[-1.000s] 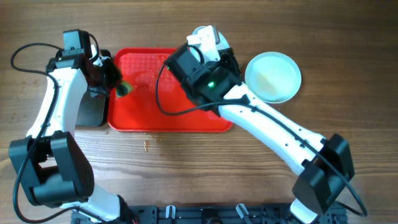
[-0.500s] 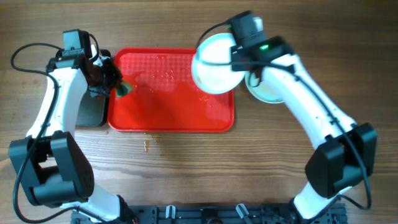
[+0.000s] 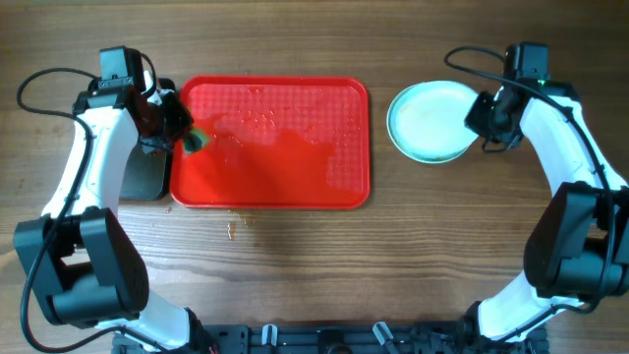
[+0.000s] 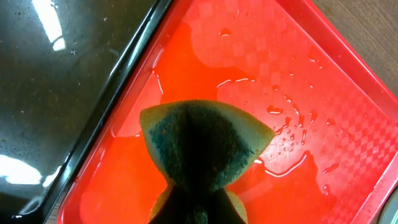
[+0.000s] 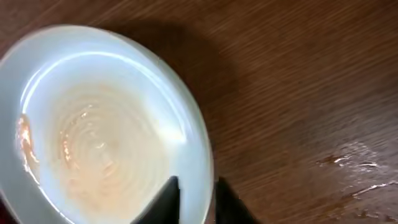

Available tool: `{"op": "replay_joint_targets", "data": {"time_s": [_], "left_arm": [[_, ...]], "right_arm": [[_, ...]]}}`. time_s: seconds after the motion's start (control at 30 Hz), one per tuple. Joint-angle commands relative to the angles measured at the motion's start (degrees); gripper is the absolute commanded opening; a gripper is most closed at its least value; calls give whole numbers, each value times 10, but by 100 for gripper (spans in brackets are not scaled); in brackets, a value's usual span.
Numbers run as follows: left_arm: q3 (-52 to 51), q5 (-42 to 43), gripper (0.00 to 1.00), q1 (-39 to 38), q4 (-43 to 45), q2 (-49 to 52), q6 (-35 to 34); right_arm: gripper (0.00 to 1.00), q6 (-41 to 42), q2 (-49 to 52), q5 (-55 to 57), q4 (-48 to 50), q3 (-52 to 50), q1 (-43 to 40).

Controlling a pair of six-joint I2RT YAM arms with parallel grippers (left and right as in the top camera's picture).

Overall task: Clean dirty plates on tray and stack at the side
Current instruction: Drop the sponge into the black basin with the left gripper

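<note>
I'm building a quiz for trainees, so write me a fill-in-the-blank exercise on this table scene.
The left claw grips a ____ sponge. The white plate sits on the wooden table to the ____ of the tray. The black pan lies beside the tray's ____ side. Missing words: green; right; left.

- Red plastic tray (image 3: 270, 187) gleams wet, finely checkered.
- Pale plate (image 3: 429, 121) shines smooth, glossy.
- Green sponge (image 4: 205, 146) looks rough, fibrous.
- Wooden table (image 3: 393, 265) shows matt grain.
- Black pan (image 4: 56, 93) glistens.
</note>
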Motion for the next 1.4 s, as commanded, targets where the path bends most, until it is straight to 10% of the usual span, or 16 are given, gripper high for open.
{"op": "replay_joint_targets", "data": {"time_s": [0.0,0.27,0.67,0.73,0.87,1.37], "left_arm": [[0,-1,4,2,0,-4,3],[44,-81,4,39,14,-6,123],[26,-172,10,118,45,54,243],[26,-172,18,128,57,70,243],[26,-172,100,131,61,80,243],[28,-118,100,40,-31,-164,212]], "right_arm": [[37,-63,-11,-106,13,-1,4],[61,-127,-14,-169,-9,122,145],[64,-110,25,-137,28,122,266],[64,-111,25,-137,27,122,266],[64,-111,25,-137,27,122,266],[67,-115,25,-136,37,122,266]]}}
